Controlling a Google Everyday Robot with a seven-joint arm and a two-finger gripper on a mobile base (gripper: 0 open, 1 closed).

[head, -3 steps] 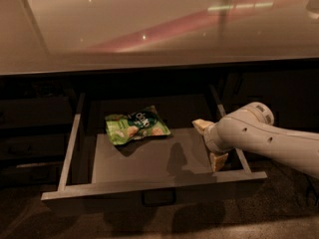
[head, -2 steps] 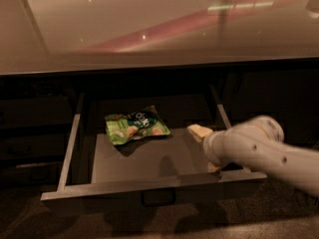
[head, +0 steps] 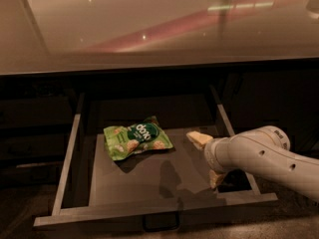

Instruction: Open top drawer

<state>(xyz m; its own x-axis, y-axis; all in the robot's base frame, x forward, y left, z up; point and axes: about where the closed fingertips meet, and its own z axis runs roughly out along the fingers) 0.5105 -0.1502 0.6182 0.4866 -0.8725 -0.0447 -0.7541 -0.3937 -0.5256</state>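
I see a glossy bench point(head: 149, 29), matt grey top drawer point(head: 149, 185), shiny plastic snack bag point(head: 137, 141), my smooth pale hand point(head: 208, 158) over the drawer's right side.

Grey top drawer point(head: 144, 185) stands pulled out, gripper point(head: 207, 158) above its right side.

Open top drawer point(head: 124, 185) with green snack bag point(head: 137, 141), spread jaws over its right side.

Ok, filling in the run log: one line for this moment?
top drawer: pulled out | claw: open, empty, over drawer's right side | green snack bag: inside drawer
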